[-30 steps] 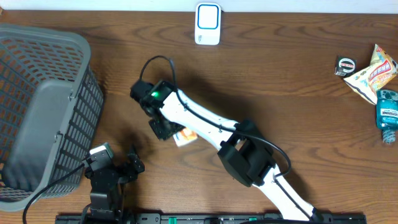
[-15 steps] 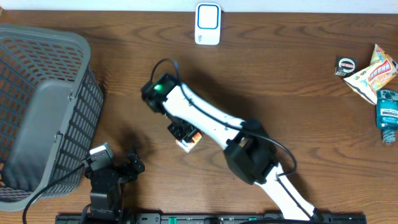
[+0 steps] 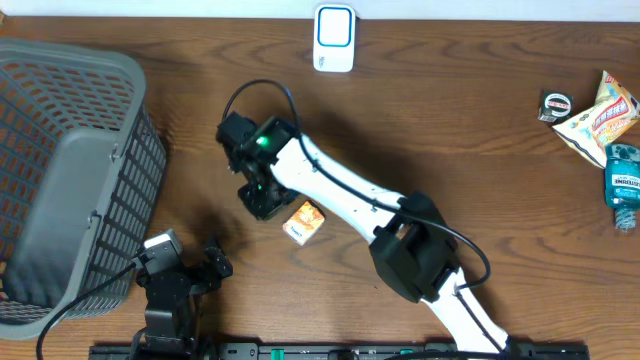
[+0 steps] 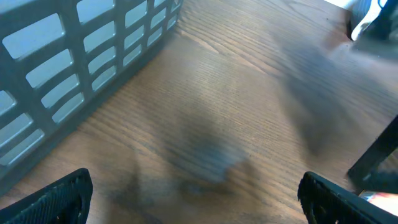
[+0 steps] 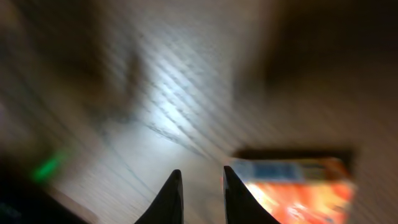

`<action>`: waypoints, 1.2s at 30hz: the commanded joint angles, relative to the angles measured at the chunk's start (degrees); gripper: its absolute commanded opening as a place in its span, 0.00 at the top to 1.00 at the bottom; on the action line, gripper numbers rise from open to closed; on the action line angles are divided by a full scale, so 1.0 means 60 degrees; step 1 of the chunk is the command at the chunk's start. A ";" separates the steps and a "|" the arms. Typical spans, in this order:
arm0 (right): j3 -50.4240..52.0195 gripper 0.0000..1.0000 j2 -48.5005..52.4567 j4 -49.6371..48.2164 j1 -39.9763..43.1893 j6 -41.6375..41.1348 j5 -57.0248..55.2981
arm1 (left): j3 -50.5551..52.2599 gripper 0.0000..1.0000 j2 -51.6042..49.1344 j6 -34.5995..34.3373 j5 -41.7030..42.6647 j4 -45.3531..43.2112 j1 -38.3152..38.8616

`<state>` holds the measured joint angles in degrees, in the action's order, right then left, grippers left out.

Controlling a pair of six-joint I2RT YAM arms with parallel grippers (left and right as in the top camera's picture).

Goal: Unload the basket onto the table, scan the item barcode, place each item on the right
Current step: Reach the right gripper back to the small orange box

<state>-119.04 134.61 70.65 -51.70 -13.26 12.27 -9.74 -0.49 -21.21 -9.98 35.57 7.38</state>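
The item, a small orange box (image 3: 304,222), lies flat on the wooden table, free of both grippers. My right gripper (image 3: 261,198) hangs just to its left. In the right wrist view its fingers (image 5: 173,196) stand close together with a narrow gap; only bare table shows between them (image 5: 200,176). The box (image 5: 292,190) lies beside the right finger, blurred. A white scanner (image 3: 333,38) sits at the table's far edge. My left gripper (image 3: 196,270) rests at the near edge by the basket, jaws wide apart (image 4: 202,208) over bare wood.
A grey mesh basket (image 3: 60,180) fills the left side, and its wall (image 4: 93,56) is close to the left gripper. At the far right lie a tape measure (image 3: 553,104), a snack packet (image 3: 600,120) and a blue bottle (image 3: 622,182).
The right gripper has come away from the orange box, which still lies on the table. It has moved away up and to the left, and its fingers have drawn closer. The left arm has not moved.
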 commanded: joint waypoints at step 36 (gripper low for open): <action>-0.1253 0.55 -0.0146 0.2648 0.2007 -0.3894 -0.3712 | 0.0102 0.02 0.0044 -0.0087 -0.0098 0.0069 -0.0011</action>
<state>-121.86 134.74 86.37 -41.06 -33.36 -23.59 -9.74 -0.49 -21.21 -9.98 35.57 7.38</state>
